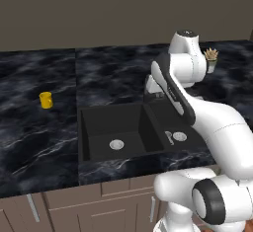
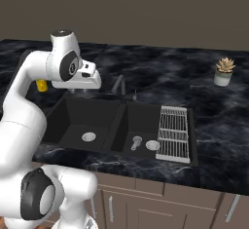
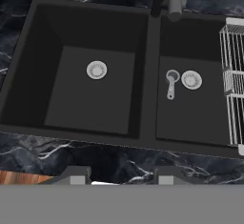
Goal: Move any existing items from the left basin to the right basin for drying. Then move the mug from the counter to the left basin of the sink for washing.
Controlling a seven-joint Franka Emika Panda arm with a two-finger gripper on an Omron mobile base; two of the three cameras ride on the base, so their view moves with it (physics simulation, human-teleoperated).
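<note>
My pincer (image 3: 118, 175) hangs released and empty above the sink's (image 3: 147, 82) front rim, its fingertips (image 3: 76, 175) well apart. The mug (image 1: 46, 99) stands upright on the desk (image 1: 39, 127), long axis vertical, well left of the left basin (image 1: 112, 127) with open desk all round; I cannot tell where its handle points. A small spoon-like utensil (image 3: 170, 84) lies in the right basin (image 3: 190, 104) beside the drain (image 3: 191, 80), handle toward the front wall.
</note>
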